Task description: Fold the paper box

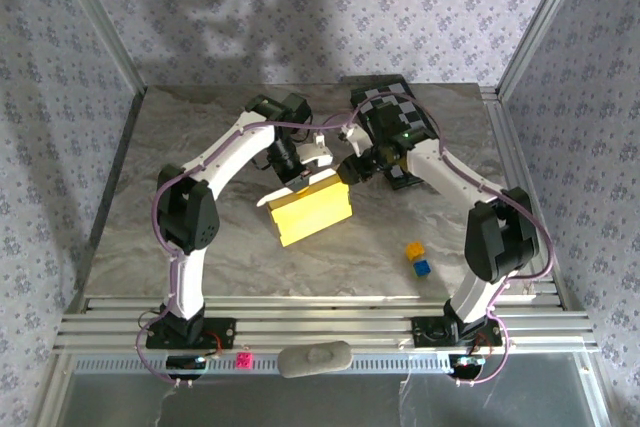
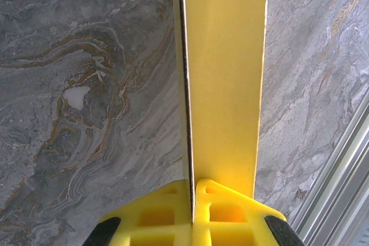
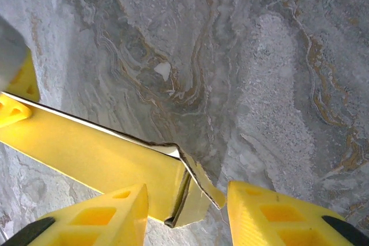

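Pinching the top edge of the paper box (image 1: 312, 211), the left gripper (image 1: 296, 179) has its two yellow fingers (image 2: 167, 214) pressed tight on the thin sheet. The box is in the middle of the marble table (image 1: 200, 147), between the two arms. The right gripper (image 1: 347, 171) is at the box's far right corner. Its fingers (image 3: 271, 214) are apart, with a bent corner flap (image 3: 199, 180) in the gap between them. A chequered board (image 1: 395, 112) lies far on the right. A small yellow cube (image 1: 414, 248) touches a blue cube (image 1: 422, 267), near on the right
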Controlling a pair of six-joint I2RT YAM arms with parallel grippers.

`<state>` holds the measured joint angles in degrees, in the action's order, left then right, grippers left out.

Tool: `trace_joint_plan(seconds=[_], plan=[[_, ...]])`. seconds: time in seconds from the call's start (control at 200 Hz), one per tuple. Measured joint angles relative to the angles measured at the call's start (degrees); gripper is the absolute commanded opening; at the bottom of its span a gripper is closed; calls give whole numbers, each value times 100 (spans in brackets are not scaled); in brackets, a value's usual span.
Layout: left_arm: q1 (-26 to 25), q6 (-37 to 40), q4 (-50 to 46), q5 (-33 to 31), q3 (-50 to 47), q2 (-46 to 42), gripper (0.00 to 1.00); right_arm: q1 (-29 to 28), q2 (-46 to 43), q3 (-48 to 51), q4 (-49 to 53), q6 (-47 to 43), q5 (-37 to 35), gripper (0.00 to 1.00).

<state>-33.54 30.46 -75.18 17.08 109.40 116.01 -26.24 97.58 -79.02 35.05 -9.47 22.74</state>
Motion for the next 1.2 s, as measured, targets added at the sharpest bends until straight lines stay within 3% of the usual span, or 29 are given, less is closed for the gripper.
trace_joint_plan(seconds=[0.3,0.71,0.92,1.199], plan=[[0,4,2,0,0,0,0,28,162,-249,138,-225,256,29],[-15,15,59,2,-7,0,0,164,219,-396,302,-350,387,0],[-33,13,70,0,-7,0,0,179,219,-415,365,-348,413,0],[-33,-111,295,-101,-7,0,18,179,219,-415,374,-7,258,0]])
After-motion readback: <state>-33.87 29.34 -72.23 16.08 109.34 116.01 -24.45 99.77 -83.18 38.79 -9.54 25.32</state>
